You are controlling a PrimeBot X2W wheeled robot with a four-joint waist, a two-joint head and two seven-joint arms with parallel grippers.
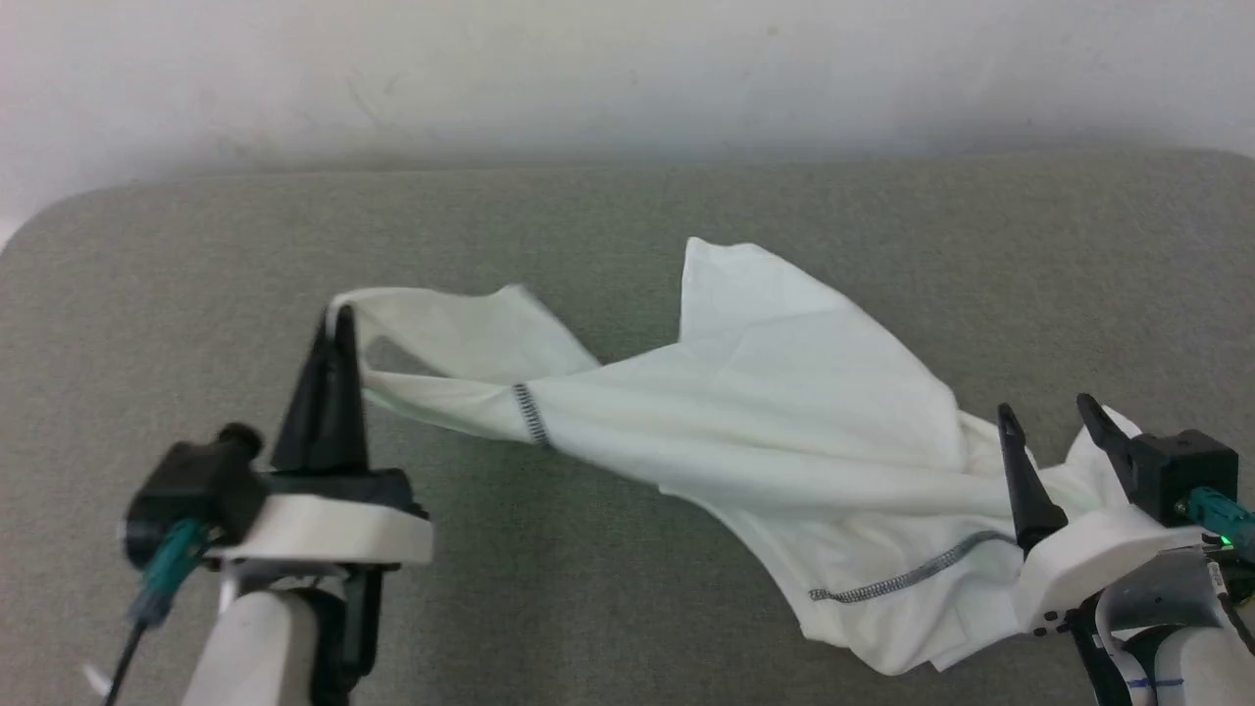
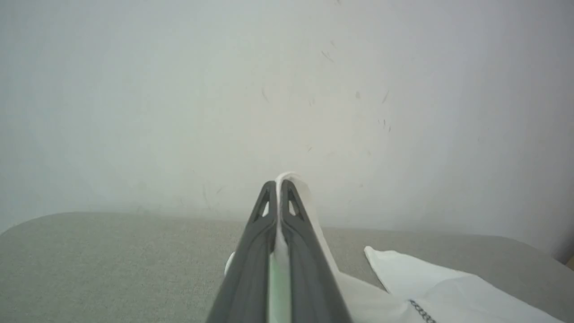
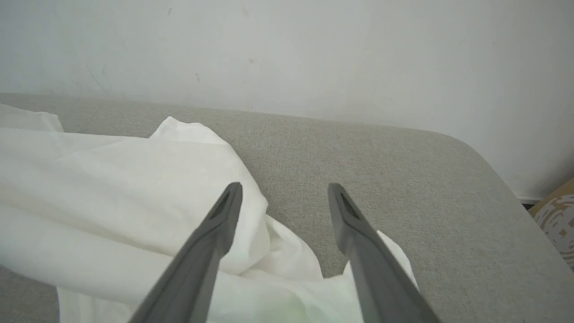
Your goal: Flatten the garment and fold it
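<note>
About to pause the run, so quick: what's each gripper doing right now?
Left gripper: closed, pinching an edge of the garment.
Right gripper: open, holding nothing, poised over the garment's crumpled end.

Looks like a plain lab or test room: grey cloth-topped table (image 1: 196, 245) against a scuffed white wall (image 1: 627, 69)

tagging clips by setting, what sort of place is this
Likely an indoor lab or test room for garment folding: a grey fabric-covered table against a bare, scuffed white wall, with a white shirt crumpled on it.
</note>
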